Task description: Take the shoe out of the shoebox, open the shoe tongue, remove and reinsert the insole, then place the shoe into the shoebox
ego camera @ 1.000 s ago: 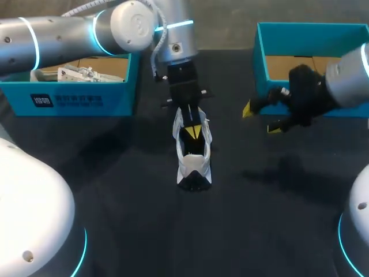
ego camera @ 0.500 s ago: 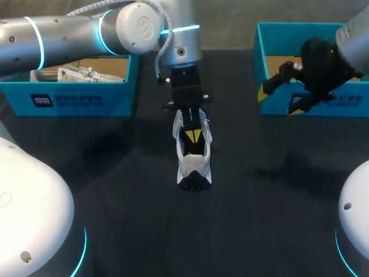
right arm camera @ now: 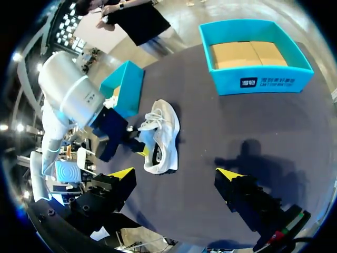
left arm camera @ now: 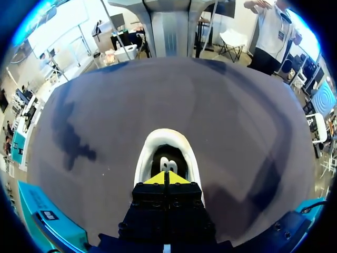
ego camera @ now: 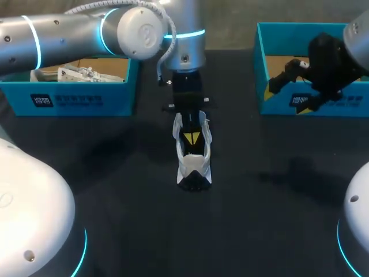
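Observation:
A white shoe stands upright on the black table, mid-table. My left gripper comes in over its laces, with its yellow tips pressed together and dipped into the shoe's opening. In the left wrist view the shut tips sit just inside the white collar of the shoe, and I see nothing held between them. My right gripper hangs open and empty in front of the right teal shoebox. Its wrist view shows the shoe well ahead of its wide-apart fingers.
A second teal box with a white shoe inside stands at the back left, behind my left arm. The right box shows a bare cardboard floor. Black tabletop stretches in front of and beside the shoe.
My right arm has pulled away from the shoe, rising and moving right to the front of the right box. The left gripper and the shoe have barely moved.

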Motion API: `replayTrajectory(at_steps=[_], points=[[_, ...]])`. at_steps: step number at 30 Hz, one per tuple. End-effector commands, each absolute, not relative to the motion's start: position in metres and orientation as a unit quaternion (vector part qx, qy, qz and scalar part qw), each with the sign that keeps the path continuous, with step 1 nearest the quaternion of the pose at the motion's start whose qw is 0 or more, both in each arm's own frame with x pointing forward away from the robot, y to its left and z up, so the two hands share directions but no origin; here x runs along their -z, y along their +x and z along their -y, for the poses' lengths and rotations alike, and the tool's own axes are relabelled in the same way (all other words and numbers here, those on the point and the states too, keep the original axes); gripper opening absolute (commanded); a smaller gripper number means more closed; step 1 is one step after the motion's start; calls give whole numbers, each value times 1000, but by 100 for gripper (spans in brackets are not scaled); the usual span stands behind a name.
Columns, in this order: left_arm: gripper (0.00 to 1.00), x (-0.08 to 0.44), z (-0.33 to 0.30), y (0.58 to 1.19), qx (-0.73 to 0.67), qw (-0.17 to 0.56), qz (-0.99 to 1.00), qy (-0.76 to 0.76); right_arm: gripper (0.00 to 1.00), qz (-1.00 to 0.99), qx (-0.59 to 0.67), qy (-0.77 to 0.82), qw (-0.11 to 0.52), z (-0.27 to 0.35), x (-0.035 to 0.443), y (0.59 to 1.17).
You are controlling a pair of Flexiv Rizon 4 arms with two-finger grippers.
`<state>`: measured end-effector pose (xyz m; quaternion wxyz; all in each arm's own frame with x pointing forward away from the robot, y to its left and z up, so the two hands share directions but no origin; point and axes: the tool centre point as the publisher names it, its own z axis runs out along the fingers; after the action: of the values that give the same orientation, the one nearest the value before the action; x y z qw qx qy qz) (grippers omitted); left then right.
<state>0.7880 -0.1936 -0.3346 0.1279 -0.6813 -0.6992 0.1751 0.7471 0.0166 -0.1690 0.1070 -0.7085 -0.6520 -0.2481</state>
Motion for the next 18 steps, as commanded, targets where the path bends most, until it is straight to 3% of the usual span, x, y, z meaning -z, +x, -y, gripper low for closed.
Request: replayTrajectory(at_steps=[1, 18], points=[[0, 338, 193, 778, -148, 102, 706, -685, 100, 651, 249, -709, 106, -17, 170, 746], [0, 371, 190, 782, -96, 47, 713, -693, 100, 651, 249, -709, 106, -17, 170, 746]])
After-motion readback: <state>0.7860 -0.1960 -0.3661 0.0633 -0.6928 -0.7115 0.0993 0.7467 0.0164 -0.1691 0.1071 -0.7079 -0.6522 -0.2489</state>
